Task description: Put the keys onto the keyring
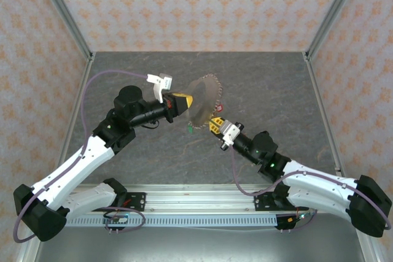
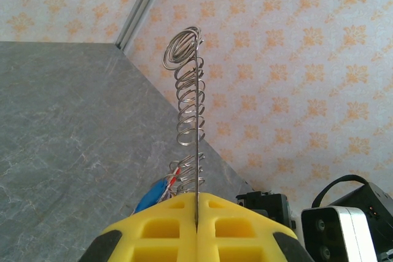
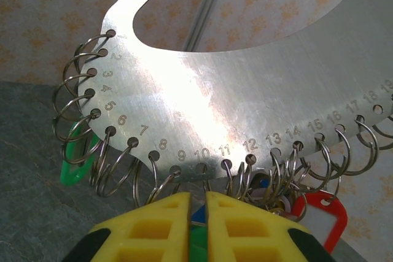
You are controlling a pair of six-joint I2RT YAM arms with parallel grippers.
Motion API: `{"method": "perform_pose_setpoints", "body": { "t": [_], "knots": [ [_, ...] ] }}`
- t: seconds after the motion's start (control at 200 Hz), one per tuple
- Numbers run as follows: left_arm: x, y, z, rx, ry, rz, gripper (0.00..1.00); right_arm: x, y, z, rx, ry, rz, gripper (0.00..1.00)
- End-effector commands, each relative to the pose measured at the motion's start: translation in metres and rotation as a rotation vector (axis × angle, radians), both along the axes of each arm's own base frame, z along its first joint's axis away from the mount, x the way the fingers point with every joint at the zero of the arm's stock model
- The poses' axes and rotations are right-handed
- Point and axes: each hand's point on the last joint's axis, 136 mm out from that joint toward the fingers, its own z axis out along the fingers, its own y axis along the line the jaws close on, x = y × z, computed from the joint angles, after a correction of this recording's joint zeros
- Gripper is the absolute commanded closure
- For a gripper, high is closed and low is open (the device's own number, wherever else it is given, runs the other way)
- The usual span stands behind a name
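**A:** Where is the keyring (image 3: 245,78), that thin crescent plate of brushed silver metal with numbered holes?

**B:** Up off the grey stone-patterned tabletop (image 1: 123,72), between the two arms. The yellow-fingered left gripper (image 2: 198,197) is clamped tight on the plate's inner edge, with the plate edge-on between its pads.

**A:** How will it handle?

**B:** I'd judge it stiff and light, but slick, with a thin hard edge. The bare flat part is the place to hold it, away from the wire split rings (image 3: 116,170) along the curved rim. Those look springy and likely to swing.

**A:** And the keys (image 3: 276,196)?

**B:** They are small and bunched under the rim. A green plastic tag (image 3: 77,167) hangs below the low numbers and a red plastic tag (image 3: 322,210) near fourteen. They look light and easy to drop, so pinching a tag across its flat faces seems best.

**A:** The right gripper (image 3: 198,196)?

**B:** It sits just under holes nine and ten, its yellow fingers a narrow slit apart. Green and blue plastic shows in that slit — I cannot tell whether it is pinched or merely behind.

**A:** What else is unclear?

**B:** The metal blades of the keys are hidden behind the fingers, and the plate's right end is cut off. From overhead the rings are too small to separate.
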Motion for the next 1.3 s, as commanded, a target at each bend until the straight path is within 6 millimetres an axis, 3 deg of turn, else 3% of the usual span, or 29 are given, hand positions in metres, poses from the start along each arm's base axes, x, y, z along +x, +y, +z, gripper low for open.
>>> {"method": "perform_pose_setpoints", "body": {
  "t": [0.0,0.425,0.726,0.956,1.136,1.296],
  "knots": [
    [-0.007,-0.002,0.037,-0.070,-0.103,-0.026,1.00,-0.011,0.004,0.013,0.018,-0.013,0.059,0.87],
    [-0.016,-0.008,0.042,0.048,-0.157,-0.112,1.00,-0.013,-0.005,0.002,0.027,-0.014,0.039,0.86],
    [-0.017,-0.011,0.044,0.064,-0.156,-0.128,1.00,-0.014,-0.001,0.021,0.097,-0.048,0.061,0.85],
    [-0.018,-0.010,0.044,0.063,-0.156,-0.128,1.00,-0.011,0.004,0.023,0.099,-0.047,0.060,0.85],
    [-0.017,-0.009,0.044,0.064,-0.156,-0.118,1.00,-0.015,0.009,0.017,0.076,-0.029,0.102,0.85],
    [-0.018,-0.009,0.044,0.089,-0.163,-0.121,1.00,-0.017,0.005,-0.001,0.033,0.012,0.093,0.83]
  ]
}}
